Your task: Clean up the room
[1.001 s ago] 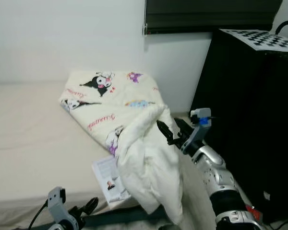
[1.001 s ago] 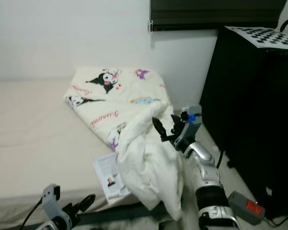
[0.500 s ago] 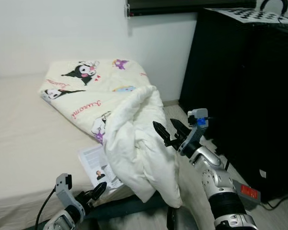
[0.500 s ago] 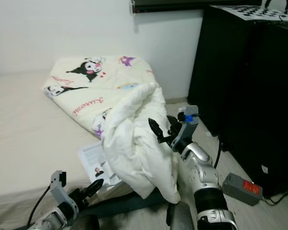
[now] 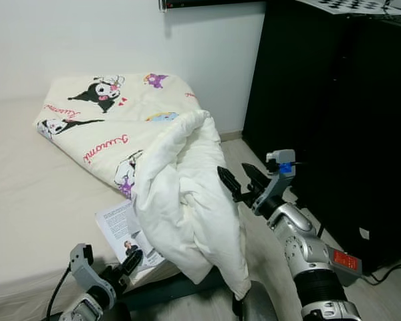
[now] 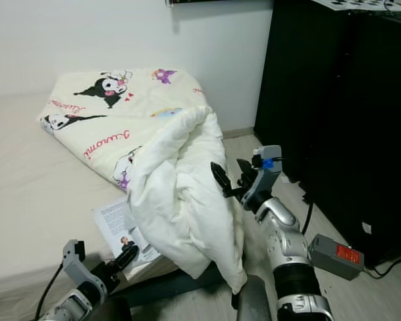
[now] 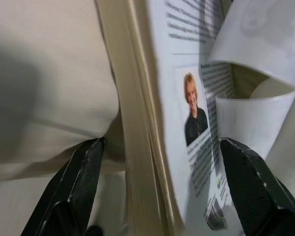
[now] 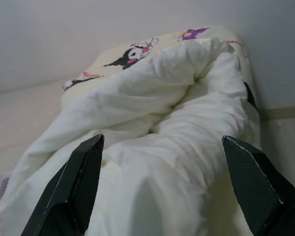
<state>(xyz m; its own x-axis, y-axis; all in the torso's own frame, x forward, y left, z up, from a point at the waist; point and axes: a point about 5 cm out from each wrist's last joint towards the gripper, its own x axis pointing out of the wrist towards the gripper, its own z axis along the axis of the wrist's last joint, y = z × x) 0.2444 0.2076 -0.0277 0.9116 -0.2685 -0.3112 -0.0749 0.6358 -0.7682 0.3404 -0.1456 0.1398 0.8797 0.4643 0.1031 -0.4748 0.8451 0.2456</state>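
Blanket (image 5: 187, 200) hangs off the bed (image 5: 27, 200), covering a book (image 5: 117, 231). Right gripper (image 5: 239, 182) and left gripper (image 5: 123, 266) both stand open; a black cabinet (image 5: 334, 120) is near.

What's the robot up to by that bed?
It is tidying a bed. Its right hand, fingers open, is raised just beside a white duvet that spills off the bed's edge toward the floor; it holds nothing. Its left hand, also open, sits low at the mattress edge, by a thick book partly tucked under the duvet. A black cabinet stands on the right.
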